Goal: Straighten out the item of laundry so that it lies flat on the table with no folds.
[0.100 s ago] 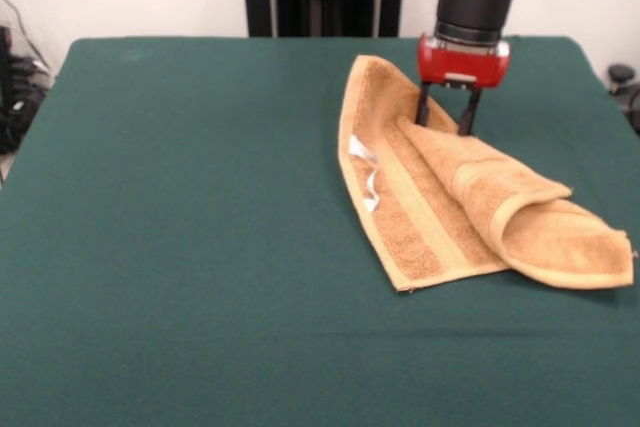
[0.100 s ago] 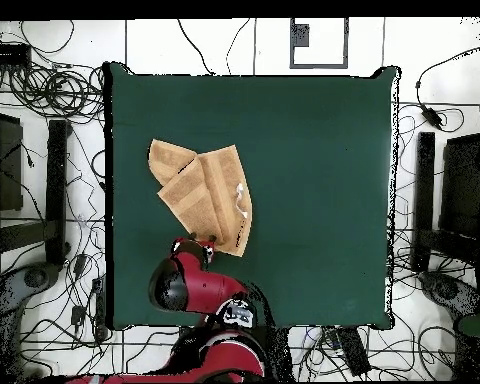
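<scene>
The item of laundry (image 1: 450,197) is a tan towel lying folded on the right half of the green table (image 1: 180,227). One end is doubled over toward the right edge, and a white tag (image 1: 362,162) shows on its left hem. In the overhead view the towel (image 2: 206,190) lies left of centre, crumpled into overlapping flaps. My gripper (image 1: 444,123) stands upright at the towel's far edge, its two dark fingers (image 1: 467,113) apart and touching down on the cloth. In the overhead view the gripper (image 2: 196,243) sits at the towel's lower edge.
The red and black arm (image 2: 199,290) reaches in over the table's bottom edge in the overhead view. Cables and dark stands ring the table on the floor. The towel's folded end lies close to the table's right edge (image 1: 625,247) in the front view.
</scene>
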Action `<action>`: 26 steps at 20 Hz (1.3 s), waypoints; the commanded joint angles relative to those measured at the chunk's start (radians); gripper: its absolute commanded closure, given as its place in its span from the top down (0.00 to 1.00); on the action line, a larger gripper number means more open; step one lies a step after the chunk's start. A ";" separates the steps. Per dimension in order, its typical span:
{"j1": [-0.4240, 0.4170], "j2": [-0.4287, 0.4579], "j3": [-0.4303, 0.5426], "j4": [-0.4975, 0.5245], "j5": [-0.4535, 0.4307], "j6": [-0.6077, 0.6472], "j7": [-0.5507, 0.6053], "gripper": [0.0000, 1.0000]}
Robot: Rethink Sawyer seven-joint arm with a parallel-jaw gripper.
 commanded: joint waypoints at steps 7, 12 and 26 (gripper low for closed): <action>0.090 0.074 0.145 -0.094 0.140 0.037 0.258 1.00; 0.088 0.049 0.157 -0.081 0.151 0.054 0.258 1.00; 0.115 0.007 0.170 -0.070 0.193 0.085 0.276 1.00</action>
